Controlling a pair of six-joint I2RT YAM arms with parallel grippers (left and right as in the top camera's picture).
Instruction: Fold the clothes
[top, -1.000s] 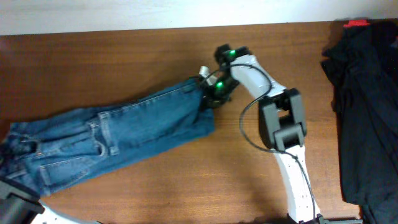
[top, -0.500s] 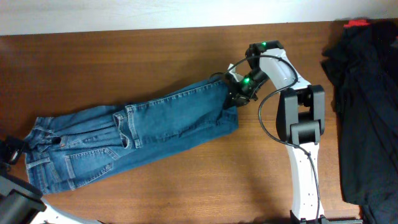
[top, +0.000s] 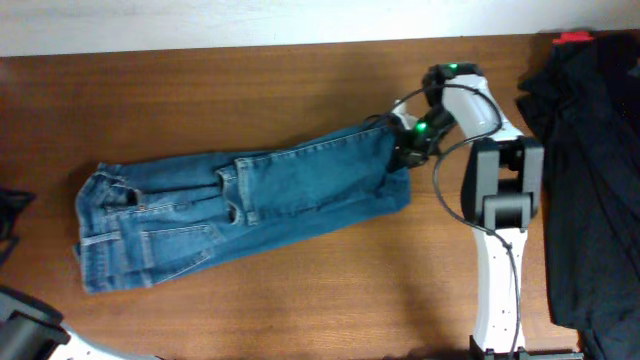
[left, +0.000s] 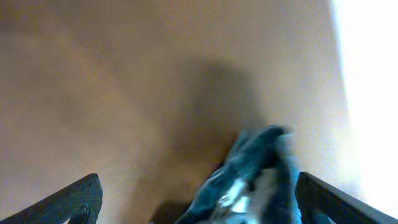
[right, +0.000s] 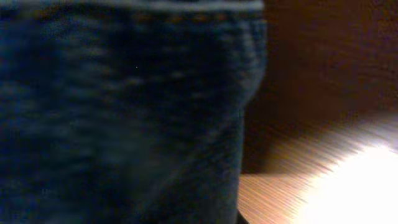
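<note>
Right pincer (top: 410, 152) grips the folded end of the jeans (top: 260, 195), which stretch away from it; the legs look stacked, and one crosswise fold is already done.

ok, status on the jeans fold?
Right gripper shut on jeans at fold across legs. Left gripper open, gripping nothing. Jeans laid out long on table. Black clothes pile far right, not touching.

Overhead: straight down onto the jeans (top: 300, 185); right wrist: almost against them; left wrist: low, farther off.
</note>
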